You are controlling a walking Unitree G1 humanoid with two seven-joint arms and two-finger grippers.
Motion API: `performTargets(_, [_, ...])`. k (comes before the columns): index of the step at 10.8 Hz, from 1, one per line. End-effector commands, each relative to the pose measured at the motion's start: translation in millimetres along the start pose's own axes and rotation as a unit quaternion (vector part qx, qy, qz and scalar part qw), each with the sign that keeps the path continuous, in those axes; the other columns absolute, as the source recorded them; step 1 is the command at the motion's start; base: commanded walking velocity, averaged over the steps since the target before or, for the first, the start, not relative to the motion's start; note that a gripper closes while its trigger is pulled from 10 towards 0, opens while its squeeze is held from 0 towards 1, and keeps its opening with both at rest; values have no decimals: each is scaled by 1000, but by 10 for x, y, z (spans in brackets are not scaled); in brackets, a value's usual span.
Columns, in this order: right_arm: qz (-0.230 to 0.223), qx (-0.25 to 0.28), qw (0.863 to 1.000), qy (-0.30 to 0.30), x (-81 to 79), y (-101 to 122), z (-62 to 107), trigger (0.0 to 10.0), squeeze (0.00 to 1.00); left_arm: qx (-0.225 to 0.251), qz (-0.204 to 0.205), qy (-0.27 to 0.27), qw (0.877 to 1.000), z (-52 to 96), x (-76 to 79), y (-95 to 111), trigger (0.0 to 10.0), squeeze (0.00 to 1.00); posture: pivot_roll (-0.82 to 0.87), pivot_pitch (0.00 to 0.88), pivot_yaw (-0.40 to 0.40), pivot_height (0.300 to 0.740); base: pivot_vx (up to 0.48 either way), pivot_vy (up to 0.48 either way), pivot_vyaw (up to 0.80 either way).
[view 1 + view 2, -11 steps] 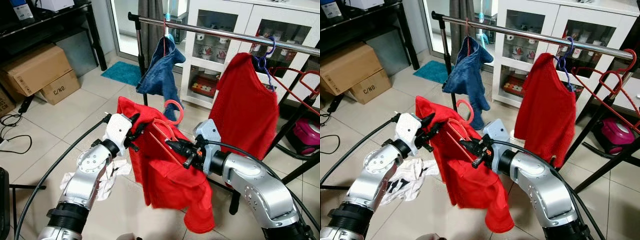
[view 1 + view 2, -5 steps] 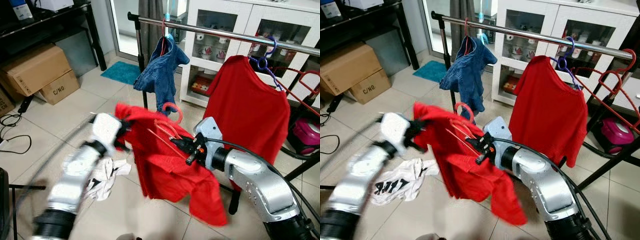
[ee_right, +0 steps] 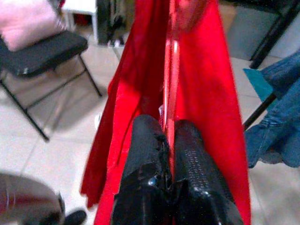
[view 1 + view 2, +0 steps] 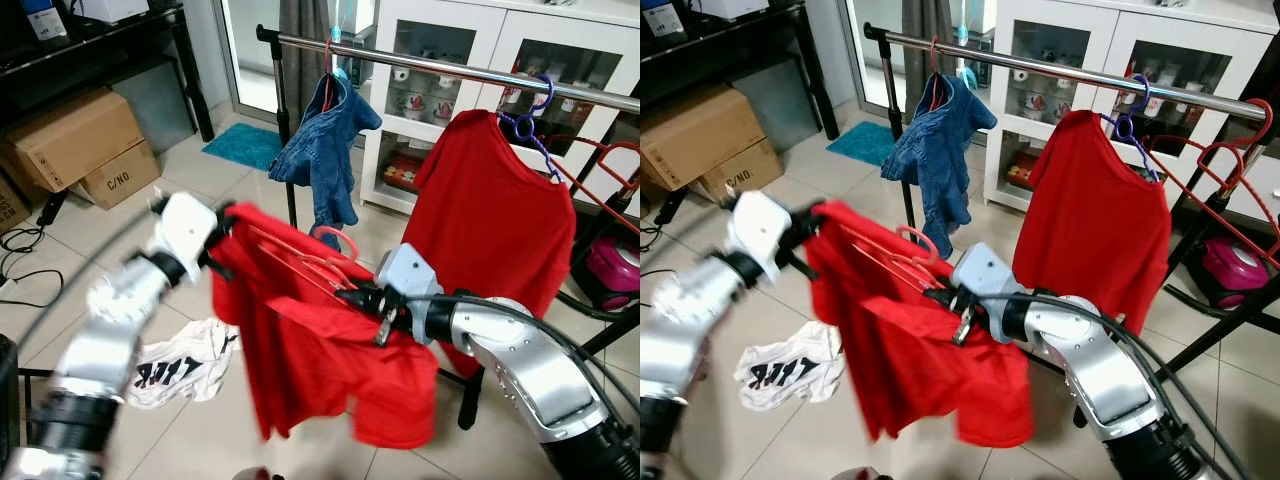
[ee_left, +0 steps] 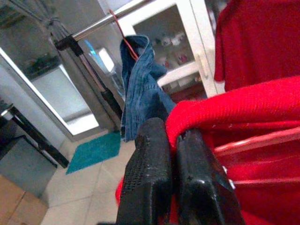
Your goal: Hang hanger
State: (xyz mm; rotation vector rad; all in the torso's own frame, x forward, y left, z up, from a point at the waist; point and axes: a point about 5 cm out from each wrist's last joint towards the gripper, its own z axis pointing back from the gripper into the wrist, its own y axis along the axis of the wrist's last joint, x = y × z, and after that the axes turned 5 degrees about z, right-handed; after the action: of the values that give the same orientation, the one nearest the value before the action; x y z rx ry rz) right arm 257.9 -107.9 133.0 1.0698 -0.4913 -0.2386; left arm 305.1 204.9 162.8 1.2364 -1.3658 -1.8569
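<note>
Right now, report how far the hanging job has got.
Done: the red hanger is threaded inside the red shirt. In hand: the left hand pinches the shirt's shoulder, and the right hand is closed on the hanger's bar. Left: the hook is below the rail, not on it; it needs lifting onto the bare stretch between the denim garment and the hung red shirt.

Head stereo looks down; 2 wrist close-ups
</note>
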Motion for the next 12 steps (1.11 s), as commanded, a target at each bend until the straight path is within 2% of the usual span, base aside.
performTargets(1, [-3,-74,997,8,16,-284,96,0,0,-10,-31,59,998,133,-377,137,0,0,-57,0,31,740,0,0,0])
performTargets(4, [-20,-126,992,-10,165,-566,309,0,0,-122,-92,36,988,484,-662,116,0,0,-56,0,28,740,0,0,0])
performTargets(5, [-31,-142,989,-26,224,-639,376,0,0,-132,-100,33,986,529,-692,131,0,0,-55,0,28,740,0,0,0])
performTargets(6, [-79,-146,984,-71,325,-684,414,0,0,-116,-101,19,988,491,-647,190,0,0,-55,0,27,740,0,0,0])
performTargets(8, [-148,-91,979,-110,412,-543,338,0,0,-82,-80,-28,993,313,-385,286,0,0,-57,0,29,740,0,0,0])
performTargets(9, [-144,-41,984,-91,371,-342,240,0,0,-66,-70,-37,995,169,-221,303,0,0,-59,0,32,740,0,0,0])
performTargets(10, [-123,-40,989,-65,305,-216,171,0,0,-68,-86,-44,993,29,-92,266,0,0,-61,0,33,740,0,0,0])
performTargets(11, [-69,-102,990,-63,298,-234,160,0,0,-75,-110,-46,990,-66,-29,250,0,0,-62,0,35,740,0,0,0])
performTargets(12, [-37,-146,987,-64,314,-254,175,0,0,-81,-124,-49,988,-105,-12,243,0,0,-63,0,36,740,0,0,0])
